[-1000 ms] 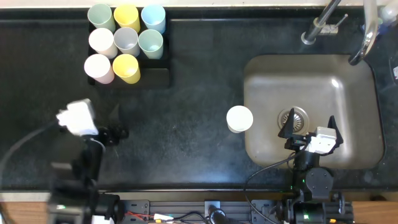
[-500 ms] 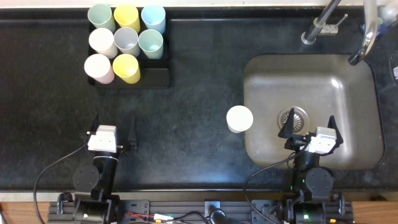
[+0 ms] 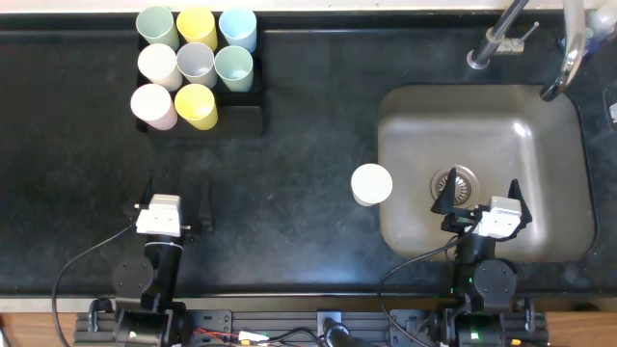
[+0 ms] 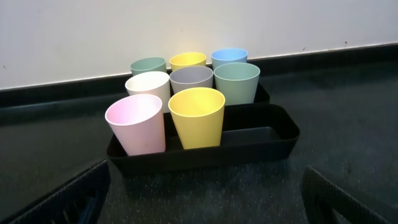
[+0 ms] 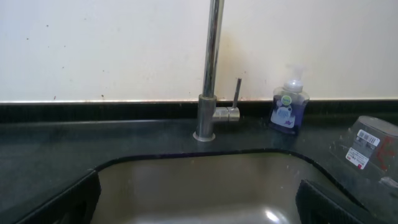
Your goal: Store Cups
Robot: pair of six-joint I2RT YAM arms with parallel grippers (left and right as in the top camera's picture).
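A black tray [image 3: 241, 120] at the back left of the counter holds several upright cups, among them a pink cup [image 3: 153, 105] and a yellow cup [image 3: 196, 105] in the front row. The tray's front right slot [image 4: 261, 140] is bare. One white cup [image 3: 371, 183] stands alone on the dark counter, just left of the sink. My left gripper [image 3: 177, 198] hovers well above the counter near the front edge, open and holding nothing, facing the tray [image 4: 205, 155]. Over the sink basin, my right gripper [image 3: 479, 191] is open too, with nothing between its fingers.
The steel sink [image 3: 521, 125] takes up the right side, with a drain [image 3: 453, 181] and a faucet [image 5: 211, 74] behind it. A soap bottle [image 5: 289, 109] stands by the wall, and a clear plastic item [image 5: 370, 149] lies on the counter at the sink's right.
One second ago the left arm was raised and swinging; it has since settled well above the counter near the front edge, facing the tray. The right arm and the cups have not moved.
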